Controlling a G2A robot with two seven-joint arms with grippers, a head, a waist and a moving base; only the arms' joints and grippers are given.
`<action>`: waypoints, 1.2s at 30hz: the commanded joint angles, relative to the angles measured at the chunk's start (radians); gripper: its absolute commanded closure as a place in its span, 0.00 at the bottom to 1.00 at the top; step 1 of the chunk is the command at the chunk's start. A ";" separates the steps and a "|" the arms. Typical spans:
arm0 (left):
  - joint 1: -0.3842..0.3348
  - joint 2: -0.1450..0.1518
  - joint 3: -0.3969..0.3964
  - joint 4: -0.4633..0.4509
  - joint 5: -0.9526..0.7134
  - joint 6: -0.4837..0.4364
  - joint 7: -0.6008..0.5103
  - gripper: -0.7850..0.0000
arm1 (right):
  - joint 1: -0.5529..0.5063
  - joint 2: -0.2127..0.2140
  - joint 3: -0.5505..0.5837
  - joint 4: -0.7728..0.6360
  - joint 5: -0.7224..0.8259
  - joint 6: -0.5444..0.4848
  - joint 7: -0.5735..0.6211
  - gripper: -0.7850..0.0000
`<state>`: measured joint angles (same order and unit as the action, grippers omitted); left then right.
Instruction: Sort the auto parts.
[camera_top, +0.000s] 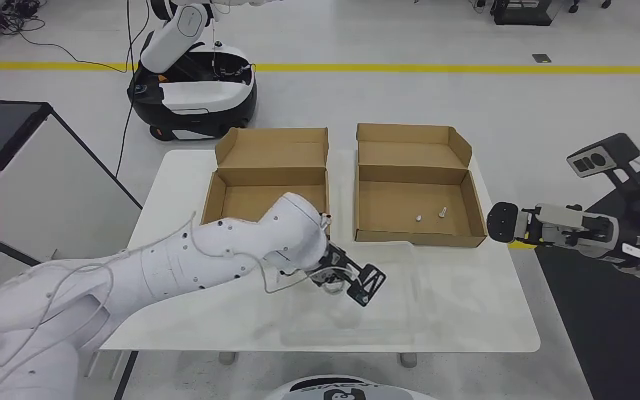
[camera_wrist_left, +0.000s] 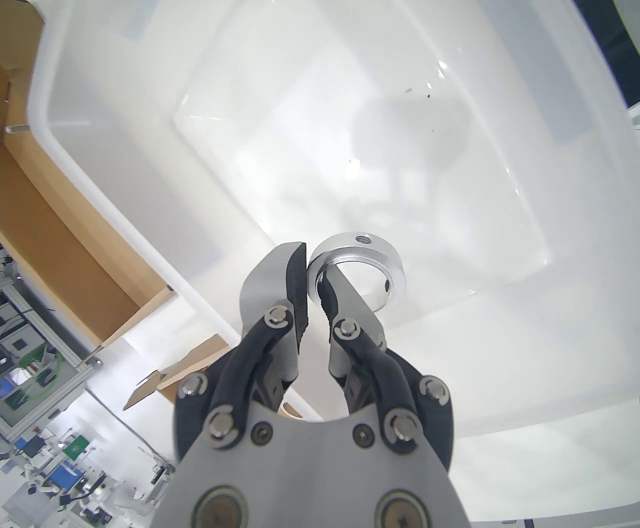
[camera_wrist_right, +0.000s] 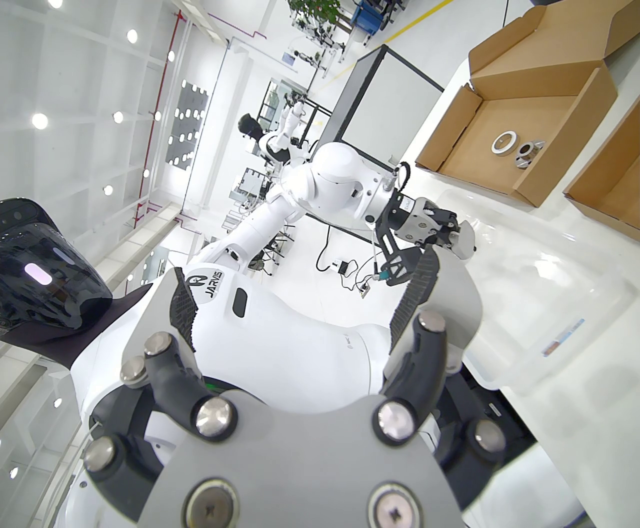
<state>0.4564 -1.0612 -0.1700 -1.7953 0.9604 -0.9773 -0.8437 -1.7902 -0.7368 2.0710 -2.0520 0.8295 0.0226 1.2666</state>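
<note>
Over the clear bin (camera_wrist_left: 450, 150), the left end effector (camera_wrist_left: 312, 263) clamps the metal ring (camera_wrist_left: 372, 256) by its wall.

Floor (camera_top: 420, 100) pale grey, glossy, with one yellow line (camera_top: 400, 68) painted across it beyond my white table (camera_top: 500, 320). Black-framed panel (camera_top: 60, 190) stands off the table's left corner. Dark mat (camera_top: 590, 320) on the floor to my right. Ceiling (camera_wrist_right: 75, 60) is a white grid — round lamps (camera_wrist_right: 40, 120) lit, red pipe (camera_wrist_right: 171, 50).
</note>
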 joint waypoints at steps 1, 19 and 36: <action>-0.017 0.006 0.000 -0.028 -0.029 0.027 -0.027 1.00 | 0.000 0.000 0.000 0.000 0.000 0.000 0.000 0.00; -0.010 0.096 -0.204 -0.184 0.059 0.248 0.082 1.00 | 0.000 0.000 0.000 0.000 0.000 0.000 0.000 0.00; 0.334 0.277 -0.594 -0.152 0.302 0.171 0.554 1.00 | 0.000 0.000 0.000 0.000 0.000 0.000 0.000 0.00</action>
<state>0.7717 -0.7906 -0.7419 -1.9531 1.2649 -0.8056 -0.3260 -1.7902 -0.7368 2.0710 -2.0520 0.8295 0.0226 1.2666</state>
